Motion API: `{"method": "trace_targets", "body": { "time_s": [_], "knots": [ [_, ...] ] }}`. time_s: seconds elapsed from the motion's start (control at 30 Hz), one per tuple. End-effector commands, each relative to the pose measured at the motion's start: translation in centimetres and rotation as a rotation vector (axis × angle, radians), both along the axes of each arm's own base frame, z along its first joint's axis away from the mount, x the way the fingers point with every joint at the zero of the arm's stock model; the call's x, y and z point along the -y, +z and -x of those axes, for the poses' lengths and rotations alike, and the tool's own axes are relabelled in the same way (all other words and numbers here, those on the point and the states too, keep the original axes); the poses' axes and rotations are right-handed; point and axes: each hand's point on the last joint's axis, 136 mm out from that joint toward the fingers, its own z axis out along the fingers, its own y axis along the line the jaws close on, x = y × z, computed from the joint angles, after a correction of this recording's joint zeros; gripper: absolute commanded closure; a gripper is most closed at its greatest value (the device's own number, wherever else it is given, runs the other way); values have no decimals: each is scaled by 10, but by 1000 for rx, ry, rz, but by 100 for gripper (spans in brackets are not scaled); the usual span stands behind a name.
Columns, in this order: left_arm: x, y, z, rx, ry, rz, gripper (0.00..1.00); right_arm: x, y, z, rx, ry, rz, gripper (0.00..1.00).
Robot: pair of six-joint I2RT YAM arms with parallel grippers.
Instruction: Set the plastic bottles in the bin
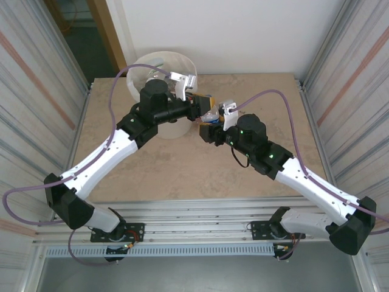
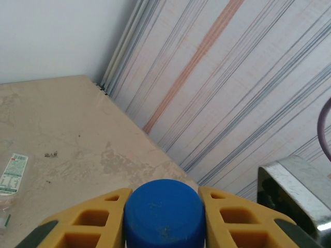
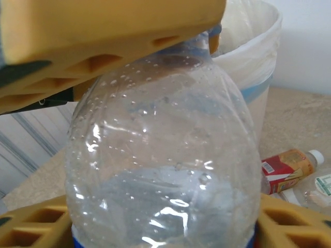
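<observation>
Bottle (image 3: pixel 165 155) clamped in left gripper (image 2: pixel 164 194).

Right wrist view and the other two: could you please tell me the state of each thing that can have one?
Clear plastic bottle: blue cap on, droplets inside.
Left gripper: jaws shut on the blue cap.
Right gripper: jaws flank the bottle's body; whether they grip it is unclear.
Round cream-white bin: upright, open-topped, lined with a pale bag.
Red-labelled plastic bottle, white cap: capped, lying on its side on the table.
</observation>
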Motion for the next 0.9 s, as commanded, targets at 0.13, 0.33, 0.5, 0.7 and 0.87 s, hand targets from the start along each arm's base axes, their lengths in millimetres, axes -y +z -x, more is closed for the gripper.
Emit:
{"method": "trace_targets", "body": {
  "time_s": [0.13,0.33,0.5,0.7,0.87],
  "knots": [
    [-35,38,-26,106,119,-38,100,16,29,-3,68,-82,-14,2],
    [-78,73,-68,188,273,-113,100,43,27,-3,36,-195,-10,2],
    [-112,88,-109,234,396,-207,100,65,17,-4,-9,-287,14,2],
    [-136,79,-151,257,456,-336,100,80,0,-8,-52,-354,47,2],
    [-145,55,-171,218,461,-478,100,98,-2,-10,-78,-402,14,2]
  ]
}}
